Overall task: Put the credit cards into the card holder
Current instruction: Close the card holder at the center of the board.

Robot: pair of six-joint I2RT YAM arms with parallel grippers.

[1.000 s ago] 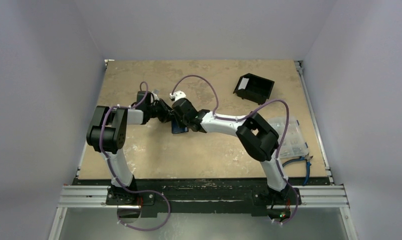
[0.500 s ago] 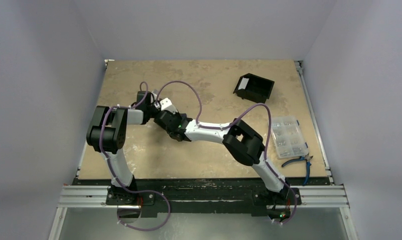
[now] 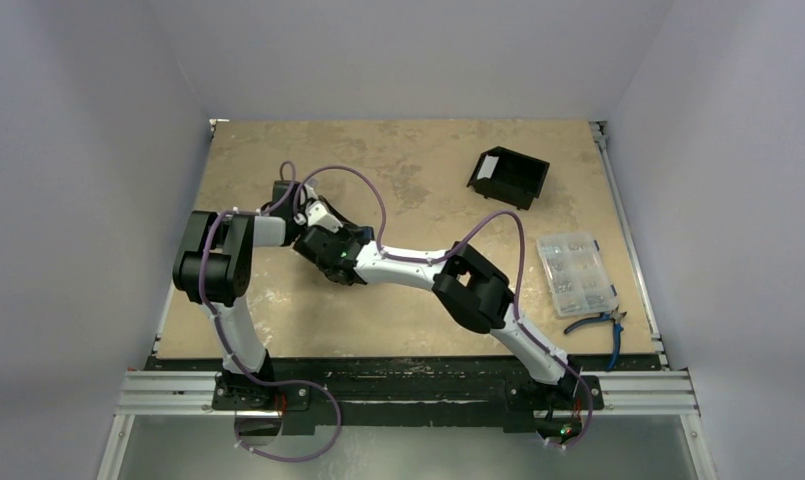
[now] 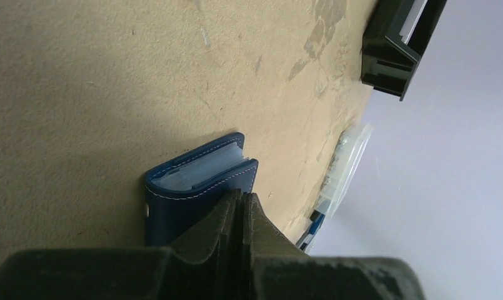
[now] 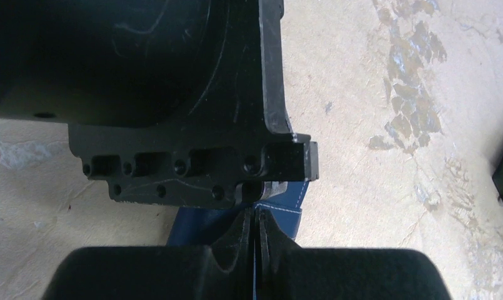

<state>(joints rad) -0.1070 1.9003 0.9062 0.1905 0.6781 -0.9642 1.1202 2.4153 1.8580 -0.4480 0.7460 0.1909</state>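
The navy-blue card holder (image 4: 195, 187) lies on the tan table, nearly folded, with clear sleeves showing between its covers. My left gripper (image 4: 242, 199) is shut, its tips at the edge of the near cover. My right gripper (image 5: 256, 215) is shut on a thin blue edge that runs between its fingers, at the holder's stitched corner (image 5: 286, 212). The left gripper's black body (image 5: 192, 162) sits just beyond it. In the top view both grippers meet at the left middle: left (image 3: 310, 222), right (image 3: 328, 258). They hide the holder there. No loose credit card shows.
A black open-sided box with a white label (image 3: 508, 177) stands at the back right and also shows in the left wrist view (image 4: 398, 44). A clear compartment box (image 3: 576, 273) and blue-handled pliers (image 3: 598, 322) lie at the right edge.
My right arm has swung left, turning its gripper at the card holder, beside the left gripper. The holder, visible in the top view before, is now covered. The left arm has not moved.
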